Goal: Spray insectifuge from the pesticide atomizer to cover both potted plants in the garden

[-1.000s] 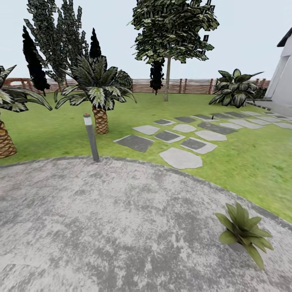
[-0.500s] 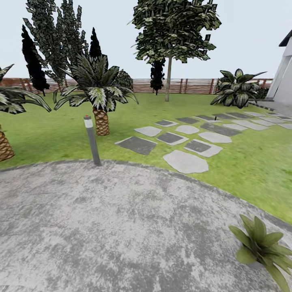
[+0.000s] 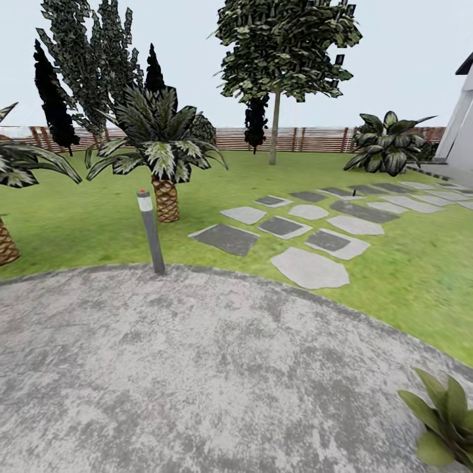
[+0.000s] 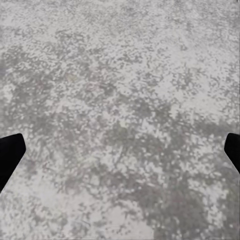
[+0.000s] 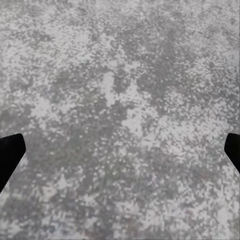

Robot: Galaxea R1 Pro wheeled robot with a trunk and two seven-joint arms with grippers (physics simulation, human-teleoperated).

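One potted plant (image 3: 445, 420), a low rosette of broad green leaves, sits on the grey mottled paving at the head view's bottom right corner, cut off by the frame edge; its pot is hidden. A tiny dark upright shape (image 3: 355, 192) stands among the far stepping stones, too small to tell whether it is the pesticide atomizer. My left gripper (image 4: 120, 155) hangs open over bare paving, black fingertips (image 4: 10, 155) wide apart. My right gripper (image 5: 120, 155) is likewise open over paving, with nothing between its fingers.
A grey bollard lamp (image 3: 150, 230) stands at the paving's far edge. Behind it on the lawn are a palm (image 3: 163, 157), another palm (image 3: 8, 197) at left, stepping stones (image 3: 309, 268), a tall tree (image 3: 274, 125), a leafy bush (image 3: 387, 146) and the slat fence (image 3: 315, 139).
The whole head view has shifted, so the camera moved: the potted plant has slid toward the bottom right corner and is now partly cut off. Nothing in the garden itself moved.
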